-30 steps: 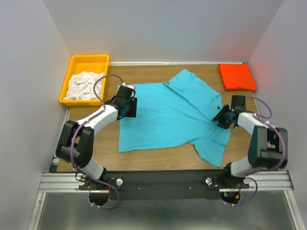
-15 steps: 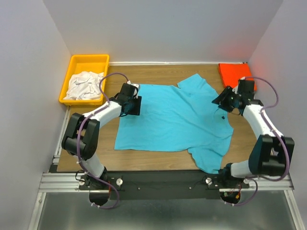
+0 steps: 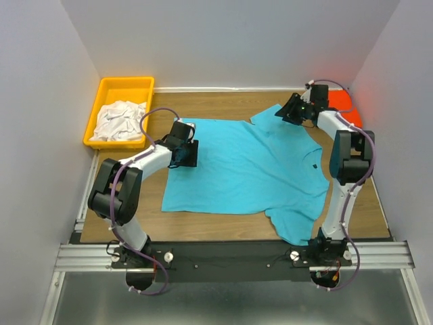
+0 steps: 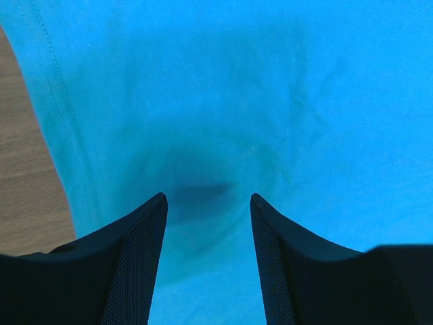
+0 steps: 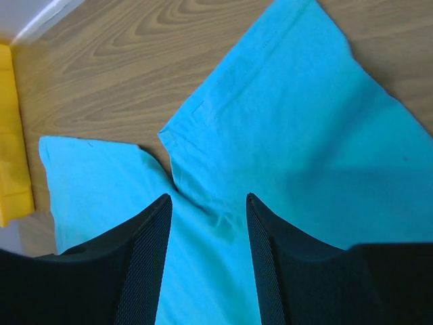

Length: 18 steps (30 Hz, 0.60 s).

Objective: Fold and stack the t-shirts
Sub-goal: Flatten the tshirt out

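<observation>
- Sitting at the far-left corner of the desk (image 3: 223, 101): yellow bin (image 3: 101, 91) w/ white t-shirts (image 3: 120, 120) crumpled inside, not folded.
- Left end effector (image 3: 184, 152) is low over the left edge of the turquoise t-shirt (image 3: 250, 169), just right of the bin.
- Left wrist cam: left end effector (image 4: 206, 198) has its jaws moderately apart w/ nothing clamped between them. Turquoise t-shirt (image 4: 270, 101) fills the view below, w/ a dark crease just ahead of the tips. The stitched cloth edge runs down the left side, w/ a strip of bare desk (image 4: 27, 169) beyond it.
- Turquoise t-shirt lies spread out, mostly flat, mid-desk. One sleeve points toward the far edge and the other reaches the near-right edge.
- Right end effector (image 3: 292, 110) is at the far sleeve, arm stretched toward the back.
- Right wrist cam: right end effector (image 5: 208, 198) has its jaws apart in a medium gap, gripping nothing. Under it sit the sleeve and adjoining part of the turquoise t-shirt (image 5: 304, 135), w/ a notch of bare desk (image 5: 135, 61) between them. A sliver of the yellow bin (image 5: 10, 135) shows at the left border.
- Orange-red t-shirt (image 3: 340, 100) is at the far-right corner, partly hidden by the right arm, so I can't tell if it's folded.
</observation>
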Motion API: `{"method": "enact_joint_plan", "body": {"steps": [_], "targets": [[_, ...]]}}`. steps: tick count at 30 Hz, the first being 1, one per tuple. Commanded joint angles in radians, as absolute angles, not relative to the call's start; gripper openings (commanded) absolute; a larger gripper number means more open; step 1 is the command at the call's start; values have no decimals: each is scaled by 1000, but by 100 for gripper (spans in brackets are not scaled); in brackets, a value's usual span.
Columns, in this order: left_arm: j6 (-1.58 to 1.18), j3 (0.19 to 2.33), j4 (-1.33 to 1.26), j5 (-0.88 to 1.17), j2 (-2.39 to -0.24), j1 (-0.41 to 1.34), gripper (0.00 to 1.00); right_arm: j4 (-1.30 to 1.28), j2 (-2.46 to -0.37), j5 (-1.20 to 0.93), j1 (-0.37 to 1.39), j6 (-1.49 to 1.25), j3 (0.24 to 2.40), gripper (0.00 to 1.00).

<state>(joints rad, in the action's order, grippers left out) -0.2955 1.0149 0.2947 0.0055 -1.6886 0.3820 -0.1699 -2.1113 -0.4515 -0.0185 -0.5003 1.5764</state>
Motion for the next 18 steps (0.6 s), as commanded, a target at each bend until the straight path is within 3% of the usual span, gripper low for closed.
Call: {"method": "enact_joint_plan", "body": {"steps": [1,18], "targets": [[-339,1008,325,-20,-1695,385,60,-126,-2213,-503,21,-500,1667,56],[-374,914,316,-24,-1698,387,60,-89,-2505,-377,21,-543,1862,57]]}}
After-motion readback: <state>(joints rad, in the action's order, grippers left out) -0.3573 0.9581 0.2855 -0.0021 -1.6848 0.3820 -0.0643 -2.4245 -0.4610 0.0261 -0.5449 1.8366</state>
